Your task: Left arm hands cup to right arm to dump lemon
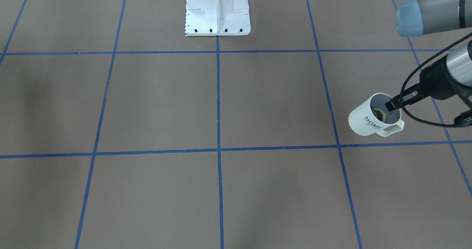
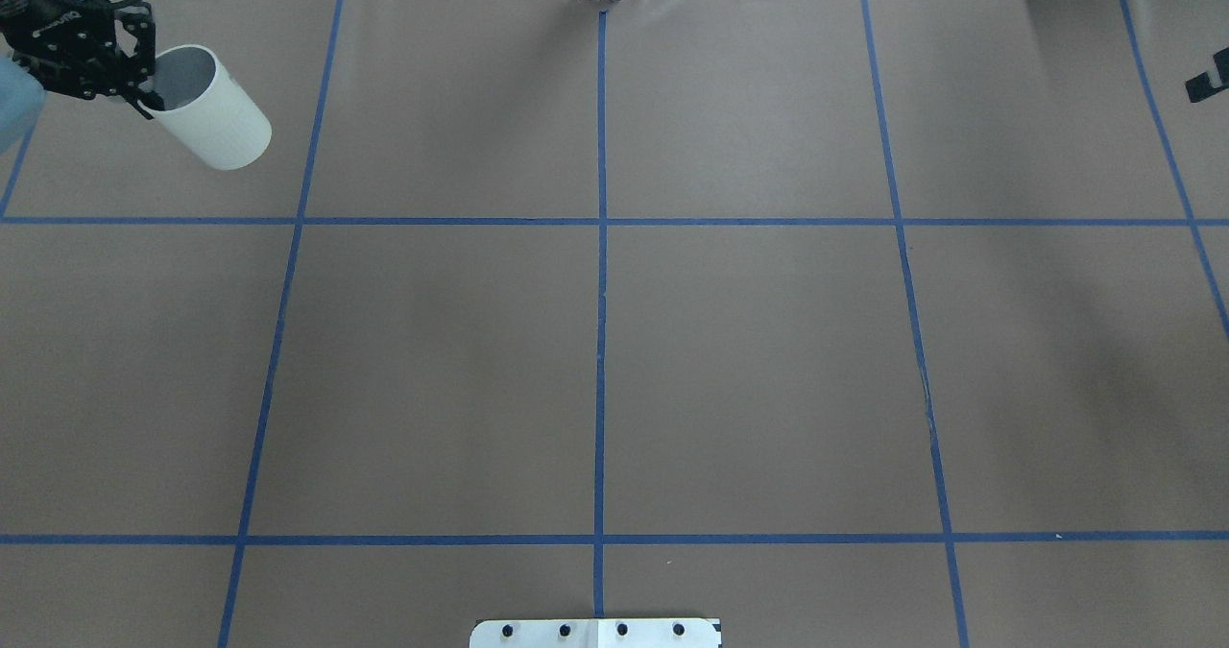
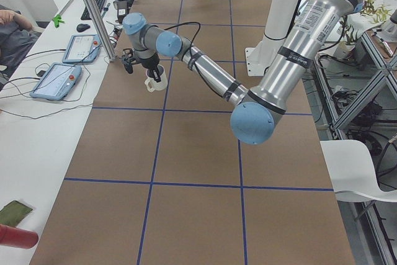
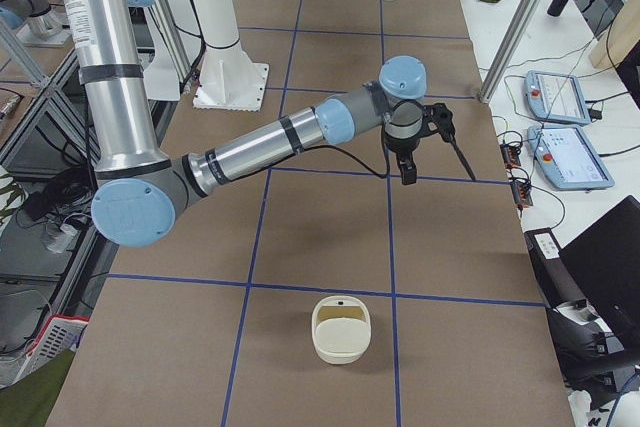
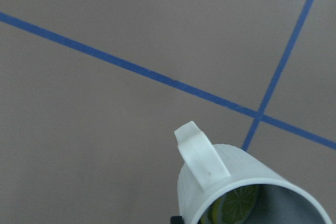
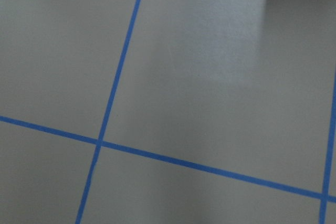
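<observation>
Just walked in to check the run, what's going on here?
The left hand grips the white cup by its rim, holding it tilted at the table's left end. A lemon slice lies inside. The right arm is far off at the other end, so no handover yet.

Brown table [image 1: 166,101] across the whole frame, ruled into large squares by blue tape lines [image 1: 218,94]. At top centre, flat on it, a white mounting plate [image 1: 217,20] with a row of dark bolt heads along its near edge.

In the right-side view, lower centre, a cream container [image 4: 341,329] alone on the table, just under a horizontal tape line. Right of it, on a white side table [image 4: 500,27], two tablets [image 4: 555,97] near each other, cables trailing.

In the left-side view, a keyboard [image 3: 97,3] and a mouse [image 3: 83,27] at upper left. In the lower left corner, a red cylinder [image 3: 15,238] with a dark green cloth [image 3: 13,211] just above. A white chair [image 3: 353,172] at the right edge.
</observation>
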You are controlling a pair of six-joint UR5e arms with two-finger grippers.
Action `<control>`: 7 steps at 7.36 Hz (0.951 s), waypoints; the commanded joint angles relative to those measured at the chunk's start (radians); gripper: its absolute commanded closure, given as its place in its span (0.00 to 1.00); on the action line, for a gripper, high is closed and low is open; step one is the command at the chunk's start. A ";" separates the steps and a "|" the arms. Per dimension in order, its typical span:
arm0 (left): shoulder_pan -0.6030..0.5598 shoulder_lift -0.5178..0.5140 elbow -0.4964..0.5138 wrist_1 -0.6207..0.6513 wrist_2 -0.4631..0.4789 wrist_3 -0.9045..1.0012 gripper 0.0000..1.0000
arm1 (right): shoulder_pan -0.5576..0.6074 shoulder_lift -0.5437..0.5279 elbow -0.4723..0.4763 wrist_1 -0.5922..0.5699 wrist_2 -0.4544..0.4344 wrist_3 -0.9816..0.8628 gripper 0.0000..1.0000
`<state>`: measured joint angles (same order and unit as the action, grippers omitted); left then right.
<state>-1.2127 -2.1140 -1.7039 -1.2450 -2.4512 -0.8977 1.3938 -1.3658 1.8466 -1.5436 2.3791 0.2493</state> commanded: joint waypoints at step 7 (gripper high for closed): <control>0.179 -0.414 0.346 -0.034 0.043 -0.304 1.00 | -0.577 0.106 -0.006 0.785 -0.470 0.291 0.02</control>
<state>-1.0609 -2.5190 -1.3876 -1.2138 -2.4087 -1.1462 0.9031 -1.2628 1.8409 -0.8645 1.9797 0.5360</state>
